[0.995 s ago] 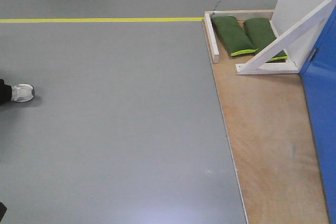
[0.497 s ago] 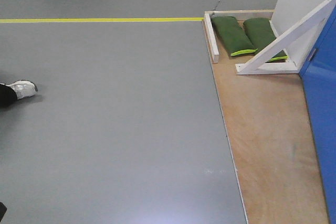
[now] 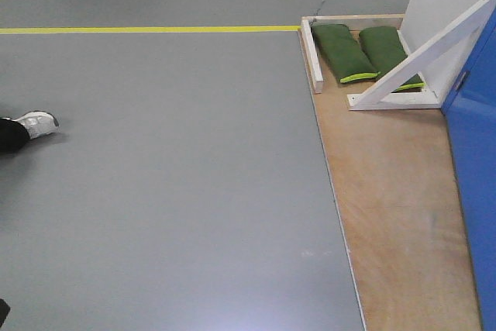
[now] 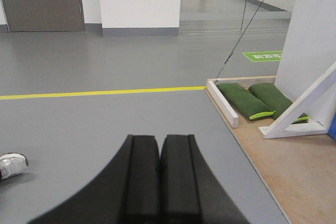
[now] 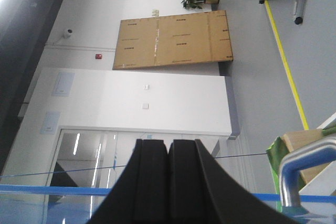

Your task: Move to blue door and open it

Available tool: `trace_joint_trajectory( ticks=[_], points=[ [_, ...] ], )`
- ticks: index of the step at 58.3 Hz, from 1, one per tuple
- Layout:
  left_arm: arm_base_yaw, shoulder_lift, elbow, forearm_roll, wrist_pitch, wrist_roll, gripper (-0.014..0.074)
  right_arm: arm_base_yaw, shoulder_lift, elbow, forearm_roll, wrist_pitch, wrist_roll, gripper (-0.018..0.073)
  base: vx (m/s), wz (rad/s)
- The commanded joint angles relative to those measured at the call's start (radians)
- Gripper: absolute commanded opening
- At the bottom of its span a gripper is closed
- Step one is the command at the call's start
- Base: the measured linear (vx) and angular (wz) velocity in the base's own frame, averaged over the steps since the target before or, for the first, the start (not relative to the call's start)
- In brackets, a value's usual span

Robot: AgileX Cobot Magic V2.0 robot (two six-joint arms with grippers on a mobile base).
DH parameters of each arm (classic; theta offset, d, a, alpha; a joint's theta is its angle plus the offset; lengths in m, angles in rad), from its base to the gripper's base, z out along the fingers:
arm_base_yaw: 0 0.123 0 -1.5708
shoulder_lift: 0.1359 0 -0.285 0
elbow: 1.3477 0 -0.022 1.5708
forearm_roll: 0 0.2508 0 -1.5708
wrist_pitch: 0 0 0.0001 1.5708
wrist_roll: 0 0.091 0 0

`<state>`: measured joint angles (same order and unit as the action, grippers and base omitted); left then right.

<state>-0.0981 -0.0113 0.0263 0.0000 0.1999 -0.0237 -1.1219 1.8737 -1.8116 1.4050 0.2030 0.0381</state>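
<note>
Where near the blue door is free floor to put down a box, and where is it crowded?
The wooden platform is bare between its grey-floor edge and the blue door. The grey floor below the yellow line is open too, except a shoe. Crowded: the corner with green sandbags and white brace.

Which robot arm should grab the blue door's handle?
Right, probably. The right fingers point at the blue door with its silver handle just beside them; the left fingers face grey floor and green bags.

Right claw (image 5: 168,146), pressed closed, hovers near silver handle (image 5: 301,162) on blue door (image 5: 52,211).
</note>
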Motion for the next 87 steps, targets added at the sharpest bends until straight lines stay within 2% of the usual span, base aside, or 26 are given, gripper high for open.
trace_joint_trajectory(
  ticks=[1,38,49,87],
  points=[
    [-0.002,-0.014,-0.025,-0.006,-0.087,-0.003,0.0073,0.015,-0.074,-0.033,0.021,0.072,-0.002,-0.0001,0.0,0.0],
    [-0.002,-0.014,-0.025,-0.006,-0.087,-0.003,0.0073,0.015,-0.142,-0.033,0.032,0.076,-0.002,-0.0001,0.0,0.0],
    [-0.002,-0.014,-0.025,-0.006,-0.087,-0.003,0.0073,0.019,-0.152,-0.032,0.031,0.117,-0.002,-0.0001,0.0,0.0],
    [-0.002,-0.014,-0.025,-0.006,-0.087,-0.003,0.0073,0.258,-0.157,-0.031,0.031,0.097,-0.002,-0.0001,0.0,-0.01]
  ],
)
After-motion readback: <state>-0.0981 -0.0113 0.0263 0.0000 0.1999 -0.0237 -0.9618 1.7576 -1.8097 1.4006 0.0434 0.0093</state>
